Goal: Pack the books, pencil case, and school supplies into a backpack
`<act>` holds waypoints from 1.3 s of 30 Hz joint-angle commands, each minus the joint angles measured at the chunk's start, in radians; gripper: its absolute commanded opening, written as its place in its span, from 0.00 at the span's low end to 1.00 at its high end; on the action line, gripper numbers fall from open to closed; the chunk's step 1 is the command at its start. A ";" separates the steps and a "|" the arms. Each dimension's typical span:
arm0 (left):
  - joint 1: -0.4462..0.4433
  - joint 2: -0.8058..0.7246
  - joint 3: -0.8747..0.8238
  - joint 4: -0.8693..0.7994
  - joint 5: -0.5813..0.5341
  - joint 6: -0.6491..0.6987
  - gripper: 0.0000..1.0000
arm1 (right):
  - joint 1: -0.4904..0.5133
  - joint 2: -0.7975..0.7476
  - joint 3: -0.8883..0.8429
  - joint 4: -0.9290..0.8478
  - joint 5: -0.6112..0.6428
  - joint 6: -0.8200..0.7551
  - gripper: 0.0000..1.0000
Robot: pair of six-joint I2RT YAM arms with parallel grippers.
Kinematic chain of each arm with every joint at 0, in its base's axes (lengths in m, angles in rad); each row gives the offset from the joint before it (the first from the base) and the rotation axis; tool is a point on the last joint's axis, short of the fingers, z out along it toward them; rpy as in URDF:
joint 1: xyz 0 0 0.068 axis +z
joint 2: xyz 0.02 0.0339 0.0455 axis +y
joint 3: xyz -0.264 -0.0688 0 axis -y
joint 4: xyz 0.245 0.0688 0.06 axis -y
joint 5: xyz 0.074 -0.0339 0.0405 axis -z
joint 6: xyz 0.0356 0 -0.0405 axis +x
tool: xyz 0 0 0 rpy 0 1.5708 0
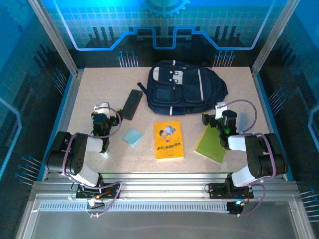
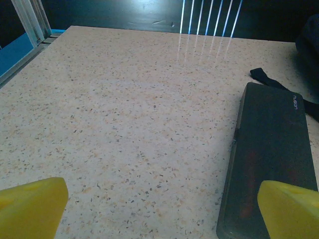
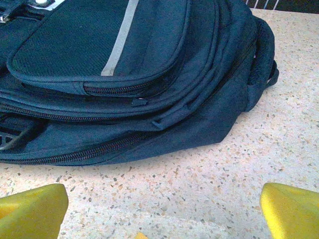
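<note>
The dark navy backpack (image 1: 187, 87) lies flat at the back centre of the table, its zipped side (image 3: 124, 74) close in front of my right gripper (image 3: 162, 214). The black pencil case (image 1: 132, 103) lies left of the backpack and reaches past my left gripper's right fingertip (image 2: 291, 209) in the left wrist view, where the case (image 2: 271, 159) rests on the table. A small light-blue pad (image 1: 132, 137), an orange-yellow book (image 1: 168, 140) and a lime-green book (image 1: 210, 144) lie flat nearer the front. My left gripper (image 1: 103, 108) and right gripper (image 1: 220, 110) both stand open with nothing between the fingers.
A dark backpack strap (image 2: 264, 77) trails on the speckled table (image 1: 99, 84) beyond the pencil case. Metal frame posts and blue walls (image 1: 55, 40) close in the sides and back. Bare table lies left of the pencil case.
</note>
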 commanded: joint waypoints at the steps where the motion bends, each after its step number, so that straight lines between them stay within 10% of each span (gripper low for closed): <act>1: -0.004 0.006 0.015 -0.002 0.000 0.008 0.99 | -0.008 -0.001 0.020 0.020 -0.022 -0.017 1.00; 31: 0.009 -0.070 0.039 -0.110 0.021 0.001 0.99 | -0.014 -0.003 0.027 0.016 -0.036 -0.016 1.00; 39: -0.066 -0.242 0.114 -0.350 -0.107 0.029 0.99 | 0.003 -0.129 0.289 -0.468 -0.014 0.006 1.00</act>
